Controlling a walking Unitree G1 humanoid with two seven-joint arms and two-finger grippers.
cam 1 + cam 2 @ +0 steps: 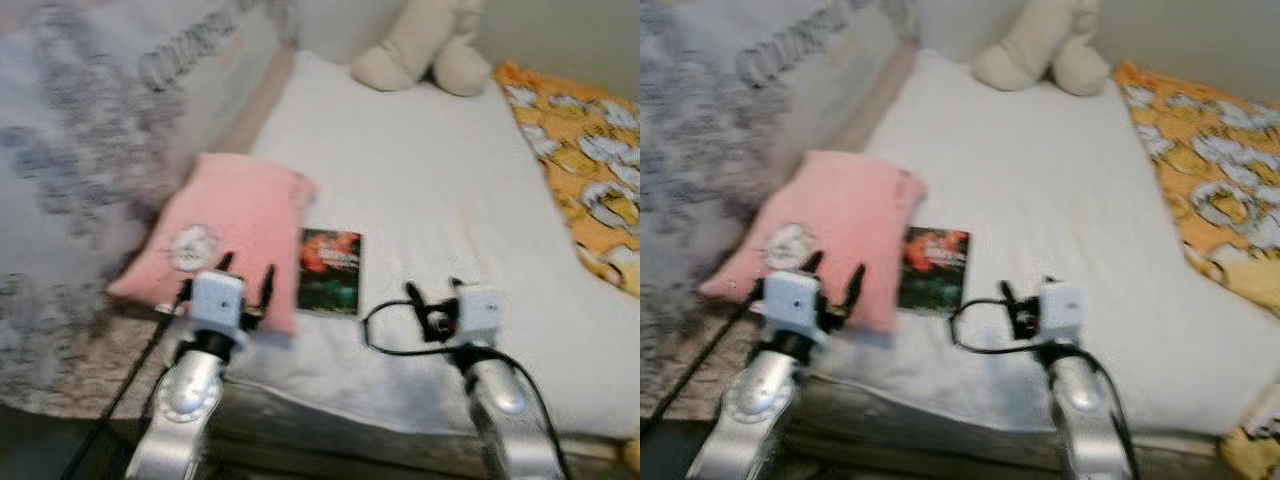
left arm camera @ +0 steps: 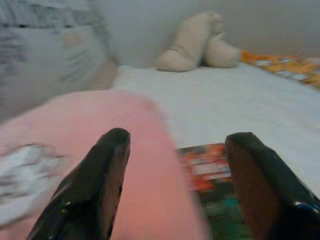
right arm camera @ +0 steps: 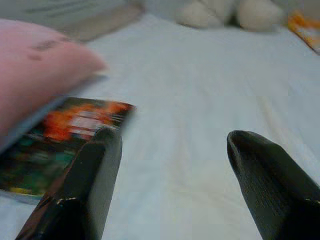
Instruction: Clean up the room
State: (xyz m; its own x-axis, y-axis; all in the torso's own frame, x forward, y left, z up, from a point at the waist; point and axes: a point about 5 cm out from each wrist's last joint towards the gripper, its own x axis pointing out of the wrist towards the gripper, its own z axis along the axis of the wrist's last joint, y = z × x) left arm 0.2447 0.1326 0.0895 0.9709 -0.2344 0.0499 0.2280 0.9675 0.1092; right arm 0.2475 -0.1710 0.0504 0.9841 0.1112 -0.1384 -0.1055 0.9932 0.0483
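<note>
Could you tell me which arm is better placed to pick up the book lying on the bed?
Probably the right. The right gripper is open beside the book with bare sheet between, while the left gripper hangs over the pink pillow.

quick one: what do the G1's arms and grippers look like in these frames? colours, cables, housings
Both arms are silver metal with rounded joint housings. Each wrist carries a white boxy module, ahead of which sit two long glossy black fingers with rounded tips: left gripper, right gripper. A black cable loops off the right wrist; another black cable trails along the left arm. No markings legible.

Pink pillow (image 1: 235, 235) beside book (image 1: 330, 270), plush toy (image 1: 425, 45), seemingly white bed (image 1: 440, 190)
</note>
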